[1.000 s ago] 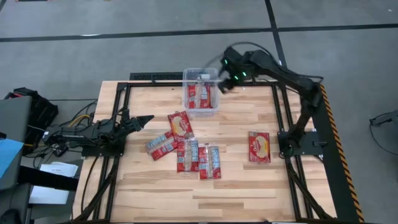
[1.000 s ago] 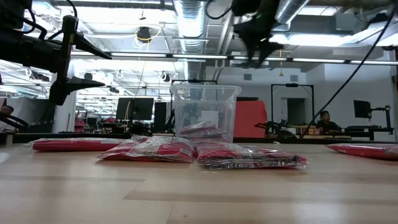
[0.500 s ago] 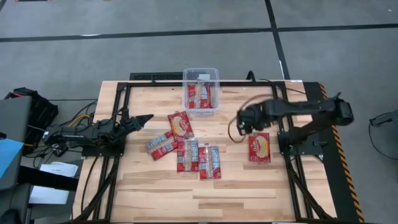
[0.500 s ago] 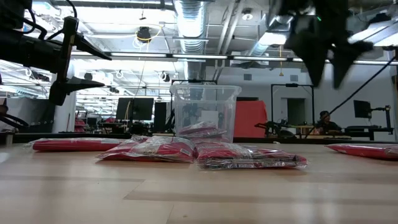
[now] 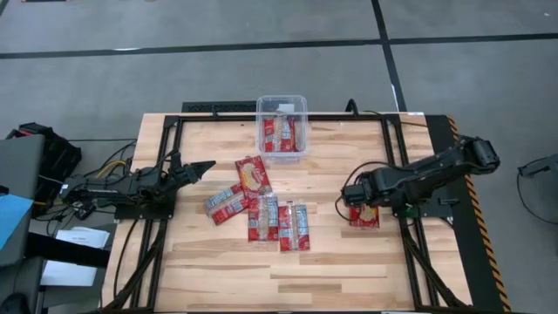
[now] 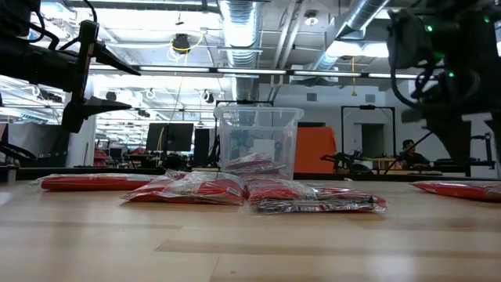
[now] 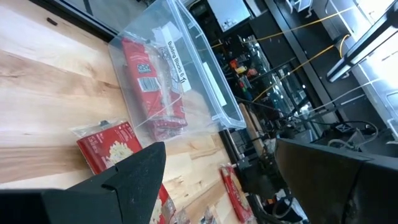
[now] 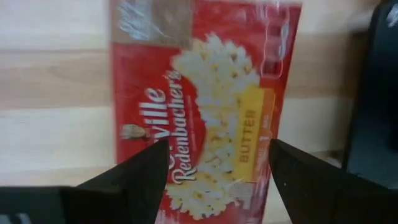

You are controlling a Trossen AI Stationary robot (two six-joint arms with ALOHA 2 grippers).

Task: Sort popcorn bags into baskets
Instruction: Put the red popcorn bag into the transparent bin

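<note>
A clear bin [image 5: 282,129] stands near the table's far edge with red popcorn bags [image 5: 279,135] lying flat inside. Several more bags [image 5: 261,205] lie flat in a loose cluster at the table's middle. One bag [image 5: 366,215] lies alone on the right. My right gripper [image 5: 356,194] is open and points down right over this lone bag [image 8: 205,93], with a finger on either side of its printed face. My left gripper [image 5: 196,167] waits open at the table's left edge, pointing toward the cluster.
The black frame rails [image 5: 397,166] run along the table's edges, and the right arm's base [image 5: 423,201] stands just right of the lone bag. Bare wood lies along the near edge [image 5: 288,279]. In the low view the bin [image 6: 258,145] stands behind the cluster [image 6: 235,190].
My right gripper has swung from above the bin toward the table's near right and come down over the lone bag. The bags and the bin lie as before.
</note>
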